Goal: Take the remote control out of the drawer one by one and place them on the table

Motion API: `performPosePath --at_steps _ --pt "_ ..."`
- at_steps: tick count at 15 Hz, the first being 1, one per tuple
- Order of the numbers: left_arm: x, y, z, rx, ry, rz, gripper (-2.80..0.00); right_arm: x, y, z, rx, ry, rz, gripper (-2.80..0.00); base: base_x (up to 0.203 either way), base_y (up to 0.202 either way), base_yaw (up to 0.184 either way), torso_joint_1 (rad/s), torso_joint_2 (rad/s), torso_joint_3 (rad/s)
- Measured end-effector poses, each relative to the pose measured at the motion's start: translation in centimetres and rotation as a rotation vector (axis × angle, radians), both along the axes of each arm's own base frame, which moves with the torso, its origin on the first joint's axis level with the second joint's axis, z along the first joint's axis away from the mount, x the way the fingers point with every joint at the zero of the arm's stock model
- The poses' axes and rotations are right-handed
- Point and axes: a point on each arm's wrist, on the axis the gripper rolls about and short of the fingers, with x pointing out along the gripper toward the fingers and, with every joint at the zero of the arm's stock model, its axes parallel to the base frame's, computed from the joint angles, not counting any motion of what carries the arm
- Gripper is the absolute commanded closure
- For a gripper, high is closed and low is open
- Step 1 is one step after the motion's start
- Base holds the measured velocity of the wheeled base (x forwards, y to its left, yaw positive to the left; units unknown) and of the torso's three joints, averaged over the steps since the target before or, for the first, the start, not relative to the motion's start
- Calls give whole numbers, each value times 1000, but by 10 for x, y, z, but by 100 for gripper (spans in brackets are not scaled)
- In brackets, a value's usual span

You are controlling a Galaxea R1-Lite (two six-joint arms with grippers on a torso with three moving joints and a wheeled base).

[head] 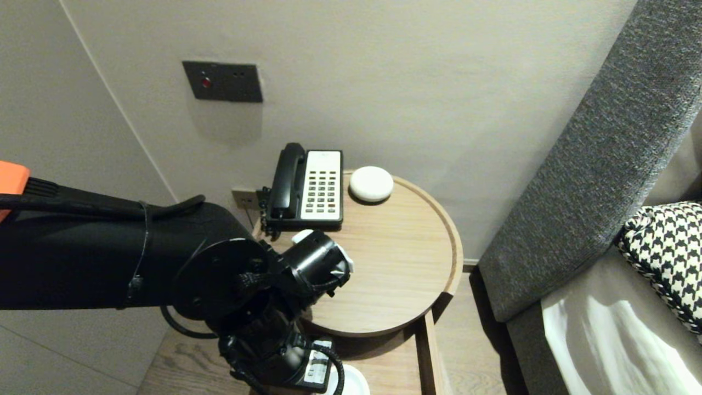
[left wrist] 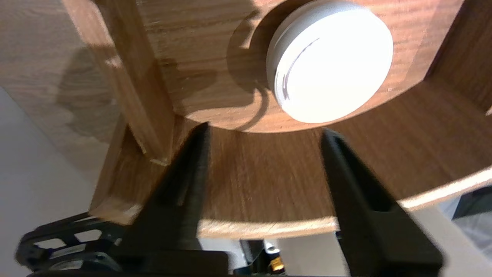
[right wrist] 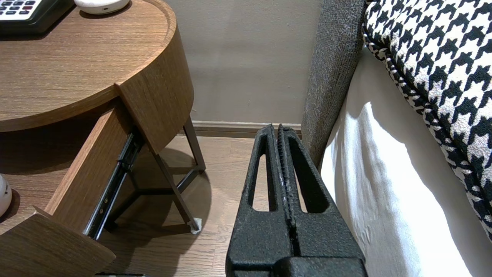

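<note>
Left hand (left wrist: 265, 130) sits low at the near left of the round surface (head: 400, 258), fingers wide with nothing between them. White disc (left wrist: 330, 61) lies flat in the open drawer (left wrist: 269, 184), just past the tips and apart from them. My read: move right to the disc with fingers wide, to bring them around it. Right hand (right wrist: 277, 129) is parked by the bed, closed.

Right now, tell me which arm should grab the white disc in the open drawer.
Left. The left tool is open, just short of the white disc in the drawer. The right tool is shut, parked by the bed, away from the drawer.
</note>
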Motion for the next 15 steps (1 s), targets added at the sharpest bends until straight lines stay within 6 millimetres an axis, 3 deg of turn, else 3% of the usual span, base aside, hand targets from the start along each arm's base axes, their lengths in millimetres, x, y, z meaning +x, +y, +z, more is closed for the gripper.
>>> performPosePath --at_steps 7,15 --pt "9 -12 5 -35 -25 56 -280 0 0 0 0 0 1 0 0 0 0 0 0 0" --pt "-4 -47 -5 15 -2 17 -280 0 0 0 0 0 1 0 0 0 0 0 0 0"
